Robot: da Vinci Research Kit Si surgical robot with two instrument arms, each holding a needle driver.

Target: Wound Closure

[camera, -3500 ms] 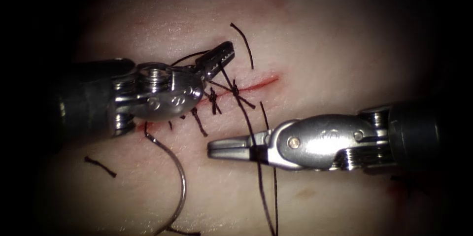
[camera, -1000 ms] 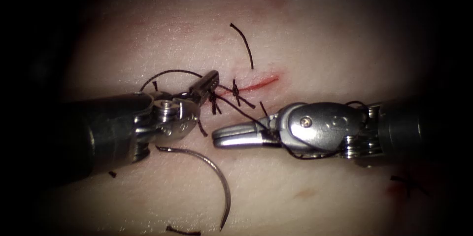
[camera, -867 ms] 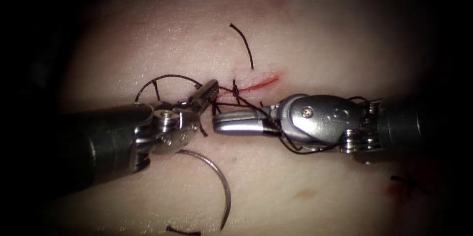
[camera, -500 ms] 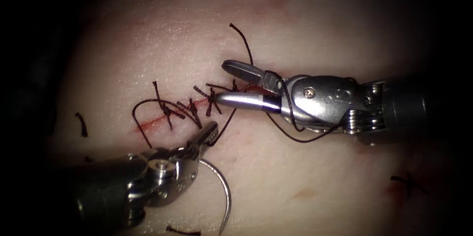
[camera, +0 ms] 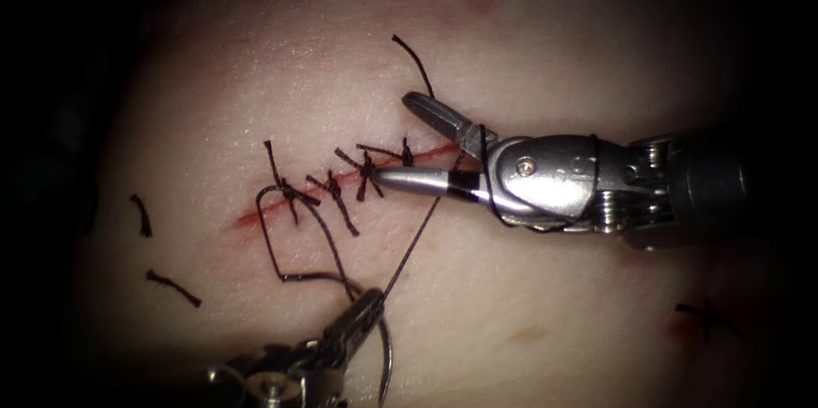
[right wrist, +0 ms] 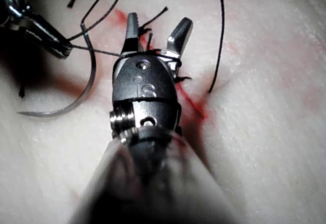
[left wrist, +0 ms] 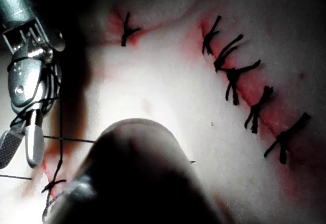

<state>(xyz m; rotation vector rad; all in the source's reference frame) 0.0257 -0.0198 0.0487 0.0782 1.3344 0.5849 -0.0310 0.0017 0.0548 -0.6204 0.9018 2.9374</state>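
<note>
Left tool (camera: 368, 307), at 6 o'clock, fingers clamp the thread (camera: 415, 238). Right tool (camera: 411, 140) fingers spread wide over the cut (camera: 341, 180), thread looped round them. Needle (right wrist: 76, 91) lies free on tissue (camera: 554, 50) beside the left tool.

Bright centre — dark, vignetted edges

Right tool (camera: 407, 137) over the cut (camera: 341, 180), left tool (camera: 368, 302) and needle (camera: 385, 361) in front.

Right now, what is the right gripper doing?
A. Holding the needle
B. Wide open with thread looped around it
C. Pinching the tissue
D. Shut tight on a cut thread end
B: the right gripper stands open over the cut, with thread wrapped around it.
</note>
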